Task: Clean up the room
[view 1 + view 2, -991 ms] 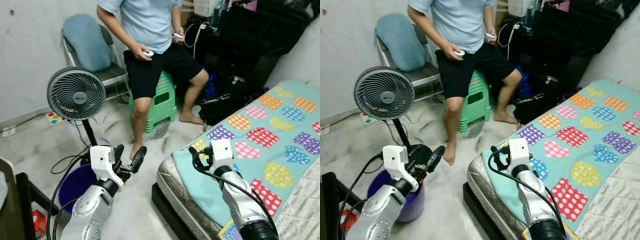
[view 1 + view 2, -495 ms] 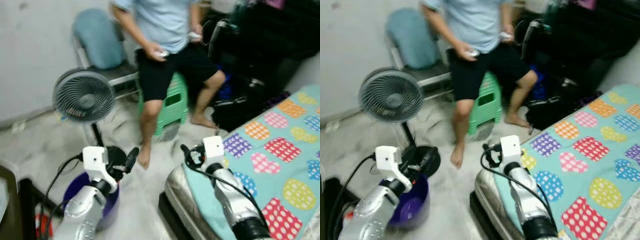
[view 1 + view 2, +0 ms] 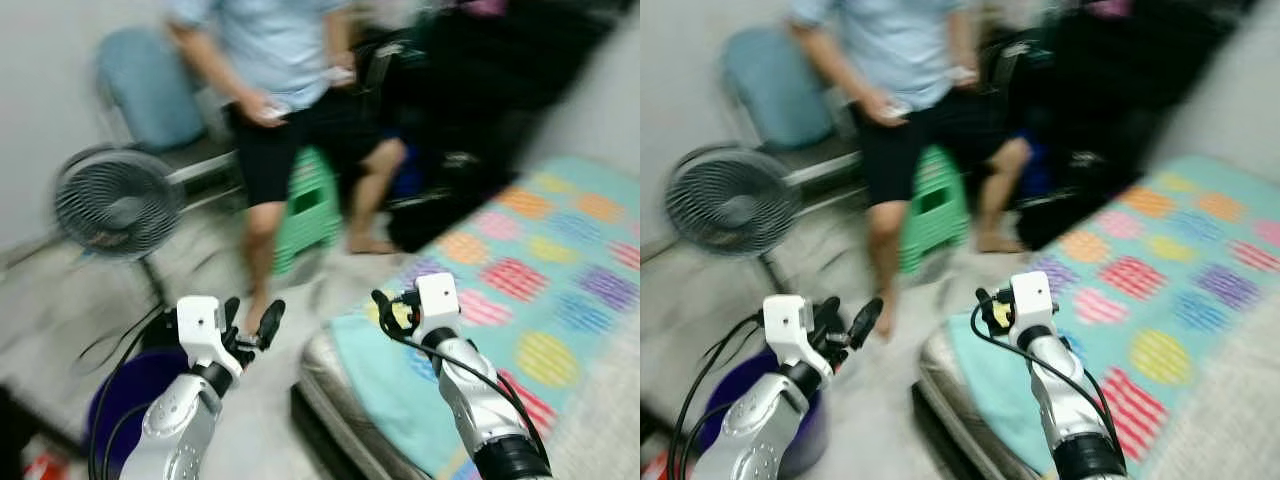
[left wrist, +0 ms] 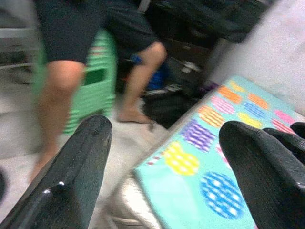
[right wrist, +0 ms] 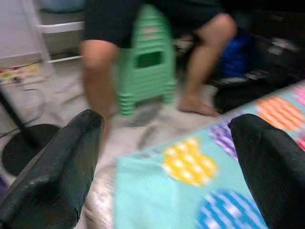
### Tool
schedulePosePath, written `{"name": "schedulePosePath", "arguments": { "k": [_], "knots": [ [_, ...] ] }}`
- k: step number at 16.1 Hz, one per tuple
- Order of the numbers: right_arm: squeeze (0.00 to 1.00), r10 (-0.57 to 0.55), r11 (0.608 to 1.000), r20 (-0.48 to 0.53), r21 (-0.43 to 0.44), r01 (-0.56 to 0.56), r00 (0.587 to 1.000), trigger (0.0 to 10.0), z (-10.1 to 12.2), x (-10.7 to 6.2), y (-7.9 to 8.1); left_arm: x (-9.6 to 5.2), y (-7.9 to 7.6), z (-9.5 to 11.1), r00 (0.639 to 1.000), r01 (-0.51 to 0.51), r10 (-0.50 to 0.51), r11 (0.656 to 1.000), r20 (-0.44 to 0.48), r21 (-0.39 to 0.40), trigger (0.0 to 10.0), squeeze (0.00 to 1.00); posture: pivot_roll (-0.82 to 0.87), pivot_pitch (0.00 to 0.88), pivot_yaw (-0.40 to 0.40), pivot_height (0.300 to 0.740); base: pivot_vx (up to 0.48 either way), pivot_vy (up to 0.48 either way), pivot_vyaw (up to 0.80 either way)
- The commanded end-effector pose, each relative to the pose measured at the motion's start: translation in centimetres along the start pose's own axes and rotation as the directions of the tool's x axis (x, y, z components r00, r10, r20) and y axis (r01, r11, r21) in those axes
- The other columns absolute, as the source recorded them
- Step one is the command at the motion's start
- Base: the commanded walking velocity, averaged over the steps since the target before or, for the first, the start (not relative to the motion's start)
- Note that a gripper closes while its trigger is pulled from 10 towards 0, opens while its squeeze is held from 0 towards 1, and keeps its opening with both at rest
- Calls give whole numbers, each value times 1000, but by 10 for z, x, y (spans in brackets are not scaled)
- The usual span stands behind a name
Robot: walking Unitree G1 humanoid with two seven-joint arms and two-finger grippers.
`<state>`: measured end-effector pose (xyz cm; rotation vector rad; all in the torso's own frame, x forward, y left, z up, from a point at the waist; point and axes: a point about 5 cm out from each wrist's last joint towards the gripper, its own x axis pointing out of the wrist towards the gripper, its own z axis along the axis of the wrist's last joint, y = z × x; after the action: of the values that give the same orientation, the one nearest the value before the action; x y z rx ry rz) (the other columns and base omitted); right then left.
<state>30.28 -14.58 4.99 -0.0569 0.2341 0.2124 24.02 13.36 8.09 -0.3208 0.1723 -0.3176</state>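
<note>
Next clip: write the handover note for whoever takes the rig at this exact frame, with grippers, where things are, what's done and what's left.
Left gripper: open, empty, raised over the floor to the right of the purple bucket near the standing fan.
Right gripper: open, empty, held over the corner of the bed's teal dotted blanket.
A person sits on a green stool straight ahead, a controller in each hand, bare feet on the floor; a chair with a blue cushion stands behind the fan.
The head views are blurred.
Done: nothing picked up, judging by the empty grippers.
Left: all of the tidying; I cannot tell which item is the target.
</note>
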Motion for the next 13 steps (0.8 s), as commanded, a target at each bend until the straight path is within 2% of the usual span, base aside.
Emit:
{"name": "schedulePosePath", "arguments": {
  "k": [1, 10, 13],
  "knots": [
    [0, -19, 1000, -8, 5, 19, 1000, 10000, -1, -1, -5, 1, -2, 2, 1000, 3, -3, 1000, 2, 15, 10000, 0, -70, 0, -18, 740, 0, 0, -800],
    [0, -26, 1000, -4, 7, 26, 1000, 10000, -2, -3, -5, 1, -4, 2, 1000, 8, -8, 1000, 0, 8, 10000, 0, -80, 0, -12, 740, 0, 0, -800],
    [0, -46, 999, 29, -9, 46, 999, 10000, 5, -3, -10, 3, -4, 4, 1000, 4, -4, 1000, 10, 13, 10000, 0, -82, 0, -12, 740, 0, 0, -800]
  ]
}}
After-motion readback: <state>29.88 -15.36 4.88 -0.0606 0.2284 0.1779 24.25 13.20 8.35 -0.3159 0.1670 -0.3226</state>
